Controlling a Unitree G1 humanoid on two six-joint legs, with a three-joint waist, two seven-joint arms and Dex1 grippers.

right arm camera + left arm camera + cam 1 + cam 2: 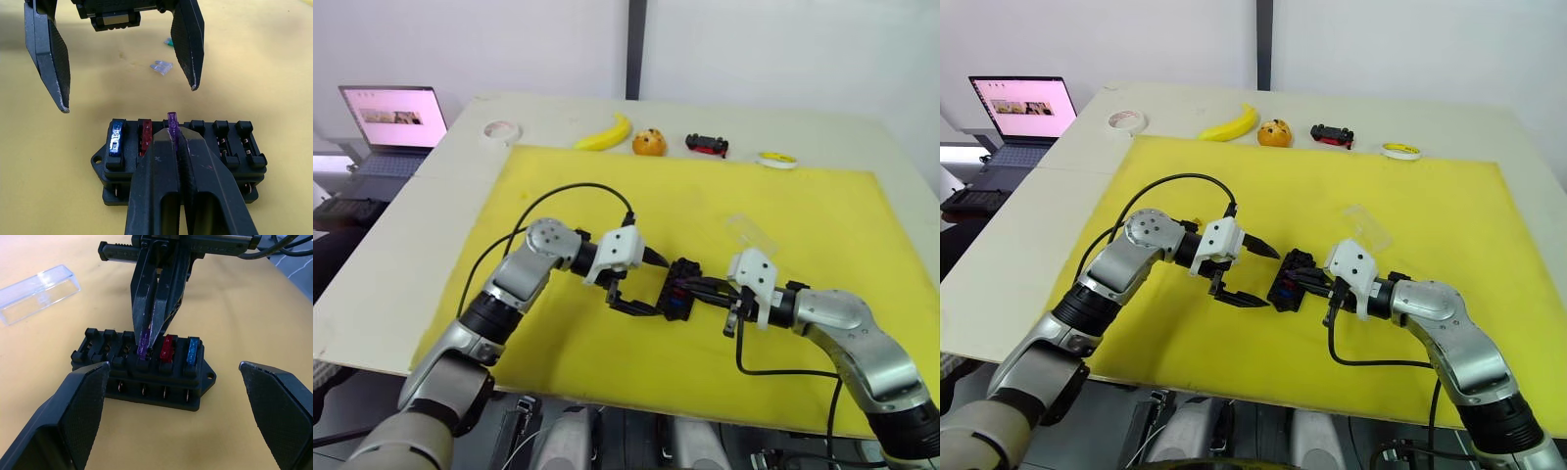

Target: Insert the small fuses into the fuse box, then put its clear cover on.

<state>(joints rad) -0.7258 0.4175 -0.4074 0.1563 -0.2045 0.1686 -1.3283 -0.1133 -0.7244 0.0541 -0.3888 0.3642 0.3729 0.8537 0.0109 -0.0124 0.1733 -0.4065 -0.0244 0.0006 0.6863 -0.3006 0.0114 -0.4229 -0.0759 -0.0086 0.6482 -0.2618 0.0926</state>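
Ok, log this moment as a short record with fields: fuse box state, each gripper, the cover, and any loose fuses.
fuse box: black, on the yellow mat, between the two grippers
seated fuses: blue fuse and red fuse side by side
right gripper: shut on purple fuse, at the slot beside the red one
left gripper: open, near the box, holding nothing
clear cover: off, lying on the mat
loose fuses: grey fuse and green fuse on the mat

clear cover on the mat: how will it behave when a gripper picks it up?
The clear cover looks like thin, hollow moulded plastic, so probably very light and fairly rigid. Its glossy walls may slip between flat fingers. Resting flat on the yellow mat, it likely slides rather than rolls.
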